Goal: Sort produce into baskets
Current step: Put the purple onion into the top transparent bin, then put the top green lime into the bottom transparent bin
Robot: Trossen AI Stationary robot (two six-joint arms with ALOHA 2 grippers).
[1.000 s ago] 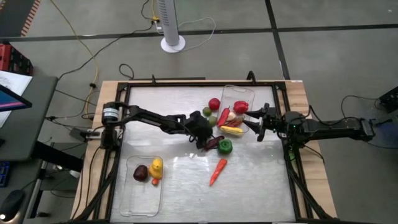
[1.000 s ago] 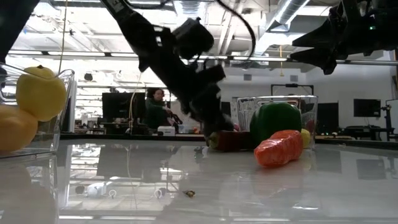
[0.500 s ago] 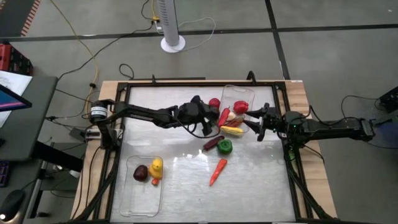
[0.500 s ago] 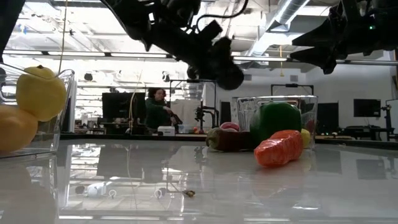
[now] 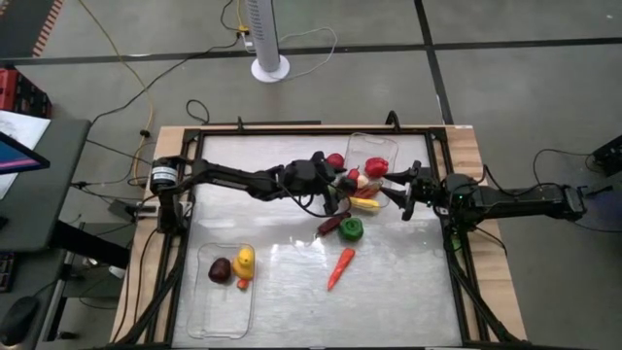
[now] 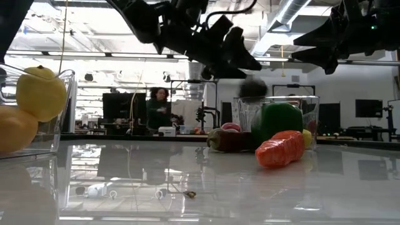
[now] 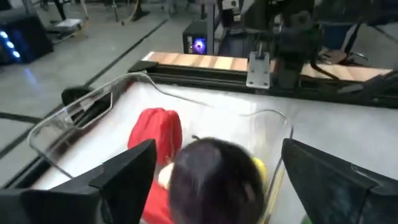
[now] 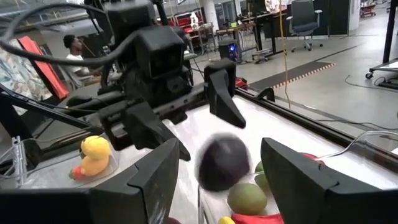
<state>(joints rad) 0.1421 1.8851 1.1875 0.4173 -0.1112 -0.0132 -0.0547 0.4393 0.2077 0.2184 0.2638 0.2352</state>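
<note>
Left gripper (image 5: 335, 182) is up over the edge of the far clear basket (image 5: 374, 144), fingers spread wide, and a dark purple round piece (image 8: 222, 163) sits in mid-air between them, apparently loose and dropping toward the basket. Right gripper (image 5: 400, 194) waits just beside that basket, fingers apart, holding nothing. The carrot (image 5: 341, 266), green pepper (image 5: 352, 228) and a dark purple long piece (image 5: 330, 225) lie on the table; they look light, rigid and glossy, so I'd pinch each across the middle, not the tapered ends.
</note>
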